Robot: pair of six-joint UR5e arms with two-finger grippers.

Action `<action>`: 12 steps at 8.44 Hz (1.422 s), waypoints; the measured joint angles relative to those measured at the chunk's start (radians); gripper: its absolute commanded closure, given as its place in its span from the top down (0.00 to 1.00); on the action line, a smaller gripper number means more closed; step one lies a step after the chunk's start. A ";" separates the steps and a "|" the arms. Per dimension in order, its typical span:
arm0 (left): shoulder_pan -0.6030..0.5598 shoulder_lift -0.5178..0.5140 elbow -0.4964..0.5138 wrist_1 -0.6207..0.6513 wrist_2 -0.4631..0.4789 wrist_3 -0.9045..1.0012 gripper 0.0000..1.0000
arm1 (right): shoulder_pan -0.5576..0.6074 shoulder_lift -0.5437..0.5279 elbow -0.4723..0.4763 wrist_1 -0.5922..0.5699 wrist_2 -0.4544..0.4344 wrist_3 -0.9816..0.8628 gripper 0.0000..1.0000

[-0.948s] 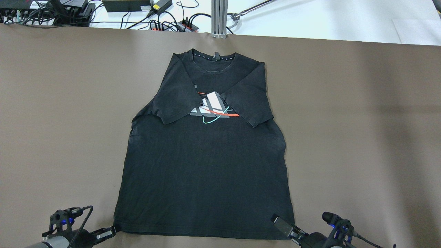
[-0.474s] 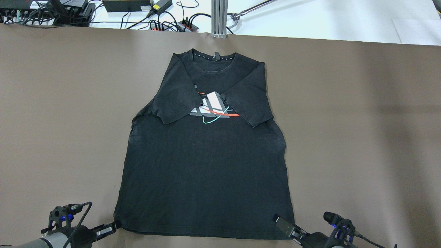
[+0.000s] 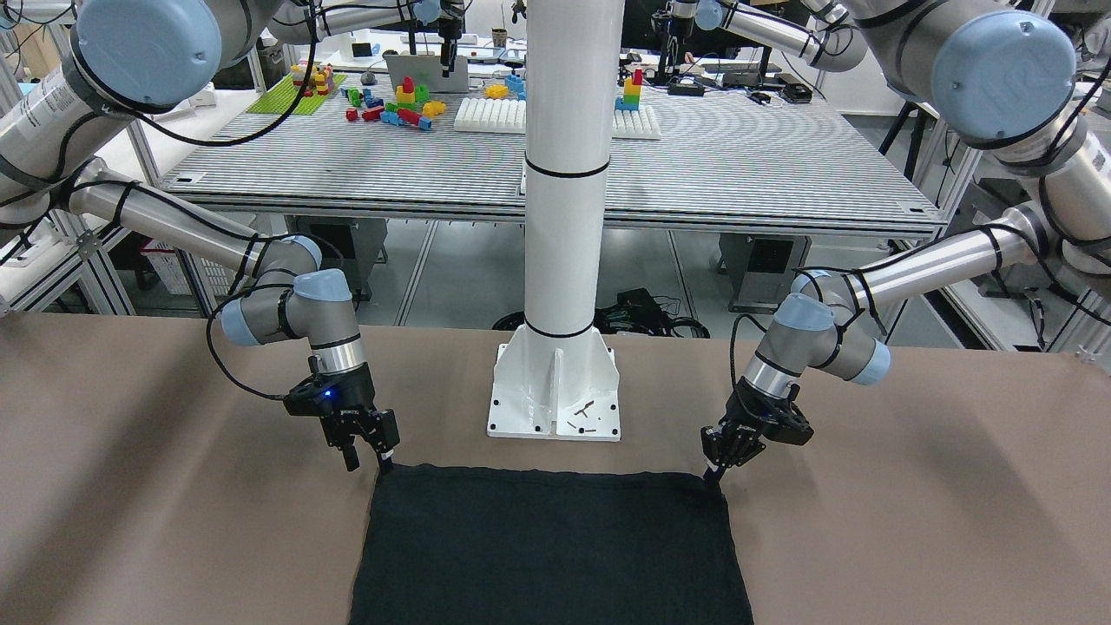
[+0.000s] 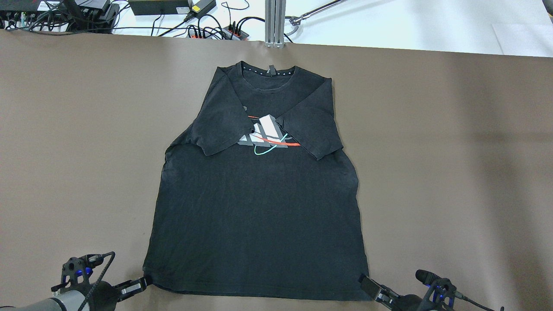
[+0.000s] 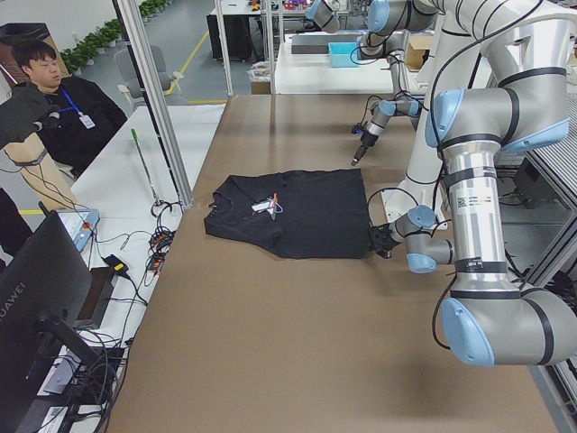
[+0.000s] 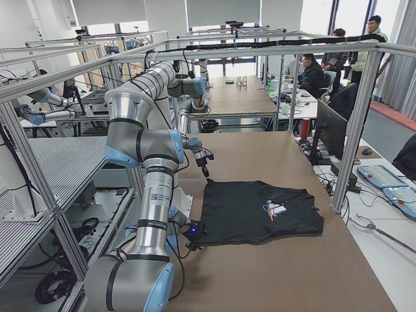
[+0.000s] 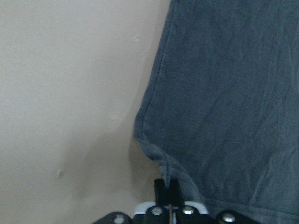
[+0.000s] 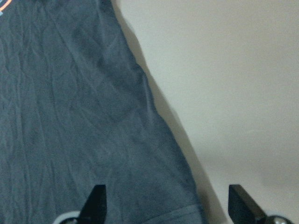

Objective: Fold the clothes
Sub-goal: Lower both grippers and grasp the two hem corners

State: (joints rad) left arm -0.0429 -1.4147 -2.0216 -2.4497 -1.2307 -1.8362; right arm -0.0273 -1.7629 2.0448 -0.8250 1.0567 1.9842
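Both sleeves (image 4: 216, 125) lay folded over the print (image 4: 268, 134) of the black T-shirt (image 4: 259, 216), flat on the brown table (image 4: 432, 172); the left gripper (image 7: 166, 184) was pinched tight on one near hem corner. The right gripper (image 8: 167, 196) gaped wide, fingers (image 8: 96, 201) straddling the other corner.

T-shirt (image 4: 259, 224): black, matte, body unpatterned; reads dark blue-grey in wrist views.
Chest print (image 4: 267, 131): white and grey angled bars, red stripe, teal loop.
Collar lining (image 4: 268, 71): black with row of pale dots.
Surface (image 4: 432, 151): plain brown, darker shadow bands.
Pillar (image 3: 566, 217): white, thin black rings.
Left end effector (image 3: 713, 469) and right end effector (image 3: 369, 453): black; small blue light above right one.
Arms (image 3: 937, 260): silver tubes, pale blue joint caps, black cables.
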 measured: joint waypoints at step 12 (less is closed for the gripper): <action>-0.001 -0.002 -0.006 0.000 0.000 0.003 0.00 | -0.057 0.029 -0.010 -0.002 -0.057 0.054 0.00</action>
State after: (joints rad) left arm -0.0439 -1.4164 -2.0273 -2.4496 -1.2311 -1.8331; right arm -0.0844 -1.7334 2.0349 -0.8269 0.9998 2.0385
